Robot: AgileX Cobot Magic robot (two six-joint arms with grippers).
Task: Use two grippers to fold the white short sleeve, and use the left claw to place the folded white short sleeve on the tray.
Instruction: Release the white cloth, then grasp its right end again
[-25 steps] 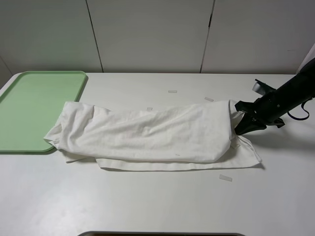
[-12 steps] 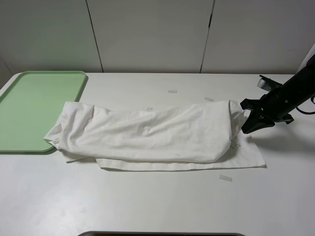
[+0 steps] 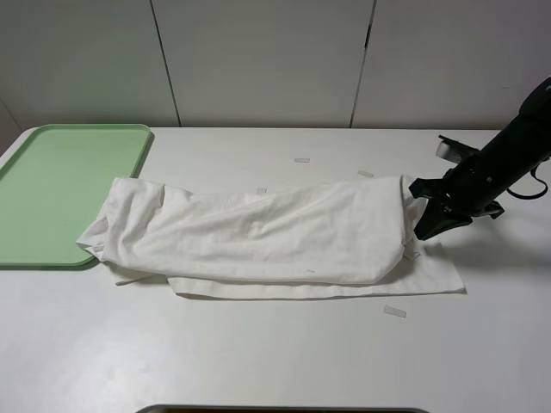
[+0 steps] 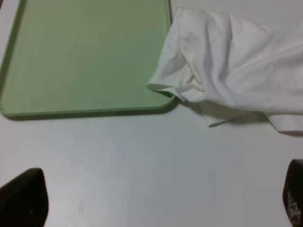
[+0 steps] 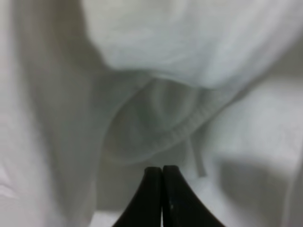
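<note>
The white short sleeve (image 3: 258, 228) lies folded into a long wrinkled band across the middle of the table, and its left end overlaps the near corner of the green tray (image 3: 52, 189). My right gripper (image 3: 422, 231) is at the shirt's right end, with its arm reaching in from the right. In the right wrist view its jaws (image 5: 162, 169) are pressed together, tips at a stitched hem of the shirt (image 5: 142, 71), with no cloth visible between them. The left gripper (image 4: 158, 198) is open, fingertips (image 4: 23, 196) wide apart above bare table, short of the tray (image 4: 85, 56) and the shirt's left end (image 4: 236, 61).
Small pale tape strips (image 3: 301, 160) (image 3: 394, 311) lie on the white table around the shirt. White wall panels stand behind the table. A dark edge (image 3: 284, 409) runs along the front of the table.
The right gripper swung slightly right, then came back left to the shirt's right end. The lower layer's right corner shifted a little to the right. The rest of the shirt stayed put.
</note>
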